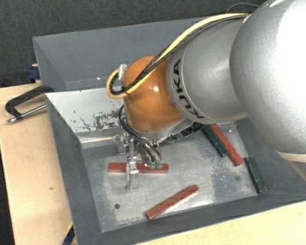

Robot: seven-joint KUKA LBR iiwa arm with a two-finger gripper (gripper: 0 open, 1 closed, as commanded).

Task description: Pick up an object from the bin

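Gripper [140, 167] is down on the red flat bar [117, 167], left-centre of the bin [72, 174] floor; clamped or loose, I cannot tell. Near the front lies a brown-red bar [171, 201], well clear. Further right, a green stick [215, 141] touches a red stick [232, 153], and another green stick [255, 175] lies by the right wall.

Single camera above the grey bin [72, 180], angled slightly sideways, close, arm [261, 70] from right

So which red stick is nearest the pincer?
The red stick mid-bin, under the pincer; the front stick and right stick lie clear of it.
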